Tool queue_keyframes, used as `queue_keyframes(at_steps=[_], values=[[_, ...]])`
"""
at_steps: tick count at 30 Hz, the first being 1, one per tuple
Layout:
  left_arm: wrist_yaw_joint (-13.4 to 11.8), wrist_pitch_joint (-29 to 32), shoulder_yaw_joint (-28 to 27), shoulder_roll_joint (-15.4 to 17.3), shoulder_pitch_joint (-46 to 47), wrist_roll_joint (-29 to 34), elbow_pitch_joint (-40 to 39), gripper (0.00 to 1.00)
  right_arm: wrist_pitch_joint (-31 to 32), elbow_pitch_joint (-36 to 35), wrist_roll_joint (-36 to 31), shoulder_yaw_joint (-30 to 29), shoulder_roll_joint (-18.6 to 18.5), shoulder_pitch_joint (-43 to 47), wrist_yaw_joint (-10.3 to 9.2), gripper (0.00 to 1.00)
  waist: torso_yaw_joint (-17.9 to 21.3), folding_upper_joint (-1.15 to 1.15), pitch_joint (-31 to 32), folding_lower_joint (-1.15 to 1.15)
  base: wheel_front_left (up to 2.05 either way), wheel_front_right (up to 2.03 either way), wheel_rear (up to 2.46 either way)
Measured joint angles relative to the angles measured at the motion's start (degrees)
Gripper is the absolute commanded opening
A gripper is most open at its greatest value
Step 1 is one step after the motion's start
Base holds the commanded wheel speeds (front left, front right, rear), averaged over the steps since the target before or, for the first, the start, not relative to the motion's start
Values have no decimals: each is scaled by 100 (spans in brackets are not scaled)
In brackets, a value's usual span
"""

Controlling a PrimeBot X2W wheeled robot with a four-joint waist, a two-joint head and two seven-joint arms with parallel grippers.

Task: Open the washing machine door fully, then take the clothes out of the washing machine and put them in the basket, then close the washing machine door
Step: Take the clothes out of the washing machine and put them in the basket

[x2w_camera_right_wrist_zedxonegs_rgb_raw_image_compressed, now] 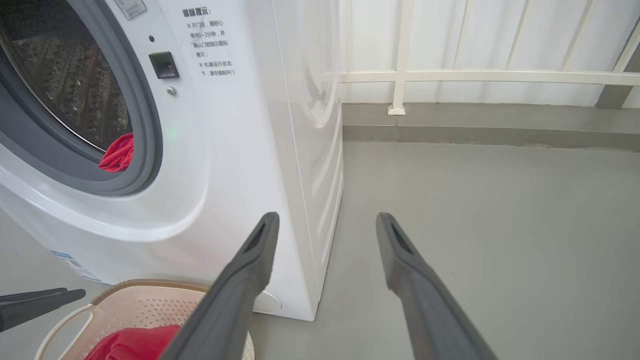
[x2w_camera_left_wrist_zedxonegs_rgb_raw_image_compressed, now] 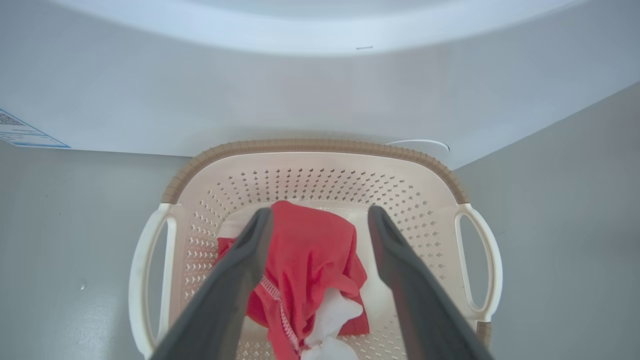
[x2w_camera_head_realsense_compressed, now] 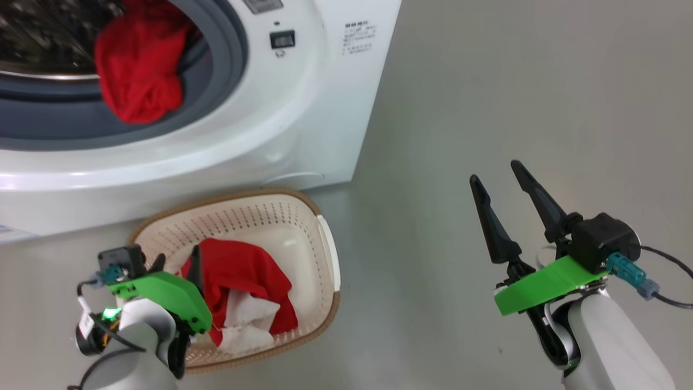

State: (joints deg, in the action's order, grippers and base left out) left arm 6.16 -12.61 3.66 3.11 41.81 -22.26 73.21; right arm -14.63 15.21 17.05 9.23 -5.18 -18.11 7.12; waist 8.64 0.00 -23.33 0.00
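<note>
**Red garment (x2w_camera_left_wrist_zedxonegs_rgb_raw_image_compressed: 310,250) lies in basket (x2w_camera_left_wrist_zedxonegs_rgb_raw_image_compressed: 320,146); another hangs at the drum mouth**

Left gripper (x2w_camera_head_realsense_compressed: 178,253), at the lower left of the head view, hangs over the basket with its two dark fingers (x2w_camera_left_wrist_zedxonegs_rgb_raw_image_compressed: 240,280) spread and nothing clamped between them. In the left wrist view they frame the garment, whose white patches show at its lower edge. The garment lies crumpled on the bottom of the cream perforated basket. The basket stands on the grey floor (x2w_camera_head_realsense_compressed: 487,81) just in front of the washing machine (x2w_camera_head_realsense_compressed: 303,108), its brown rim close to the white front panel.

Right gripper (x2w_camera_head_realsense_compressed: 494,170), at the lower right, is likewise spread and empty. Its fingers point up the frame over the floor, well apart from the basket.

At the upper left, a second red garment (x2w_camera_head_realsense_compressed: 138,70) spills from the steel drum (x2w_camera_head_realsense_compressed: 32,32) across the grey gasket (x2w_camera_head_realsense_compressed: 227,54) of the machine's round opening. A white railing (x2w_camera_right_wrist_zedxonegs_rgb_raw_image_compressed: 450,76) runs along the far wall at the top of the right wrist view.
</note>
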Motion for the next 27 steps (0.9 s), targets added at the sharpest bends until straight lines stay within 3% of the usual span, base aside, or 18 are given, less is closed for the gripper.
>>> queue_keyframes(at_steps=[7, 27], values=[[96, -163, 169, -47, -404, -1, -639, 100, 0, 49, -26, -90, -37, 266, 0, 100, -150, 0, 518, 0, 0, 0, 0], [36, -170, -256, -25, -2486, 712, -4522, 100, 0, 11, -155, -412, -48, 904, 0, 100, -472, 0, 1690, 0, 0, 0, 0]])
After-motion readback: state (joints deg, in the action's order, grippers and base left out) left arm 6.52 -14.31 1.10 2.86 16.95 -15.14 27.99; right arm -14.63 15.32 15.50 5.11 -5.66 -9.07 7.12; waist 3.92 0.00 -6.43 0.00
